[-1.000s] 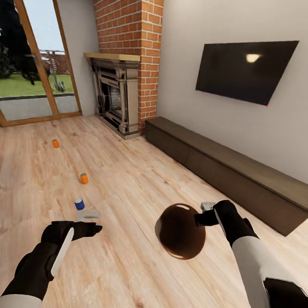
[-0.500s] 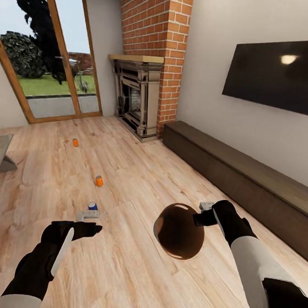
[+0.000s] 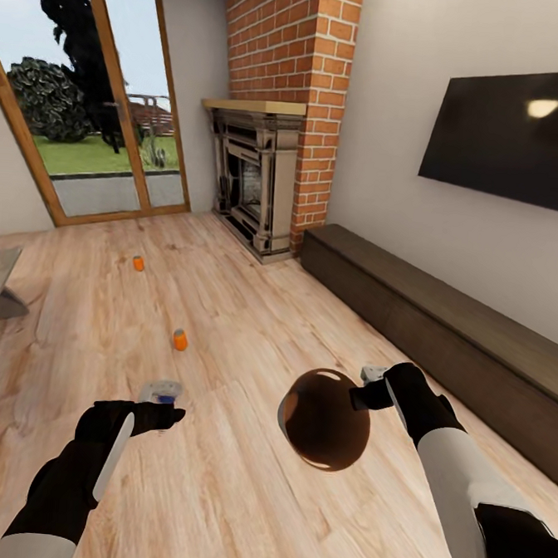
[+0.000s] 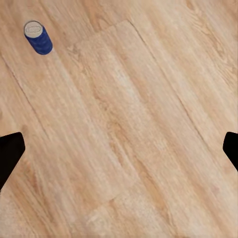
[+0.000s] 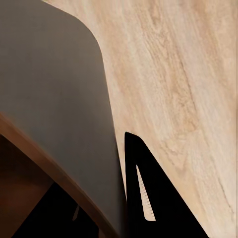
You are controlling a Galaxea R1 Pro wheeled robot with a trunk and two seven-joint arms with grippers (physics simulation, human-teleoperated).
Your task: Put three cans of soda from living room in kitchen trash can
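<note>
While the right gripper [image 3: 370, 387] stays clamped on the rim of the brown trash can [image 3: 326, 419], the left gripper [image 3: 164, 393] hangs wide open and empty over a blue can [image 4: 38, 37]. Two orange soda cans [image 3: 180, 339] [image 3: 138, 262] stand apart on the plank floor [image 3: 251, 327], toward the glass doors [image 3: 92, 99].

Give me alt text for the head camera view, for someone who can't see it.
The right gripper holds a round brown trash bin above a light wood floor, while the left gripper hovers over a blue can. Two orange soda cans stand farther ahead, toward a brick fireplace and glass doors.
</note>
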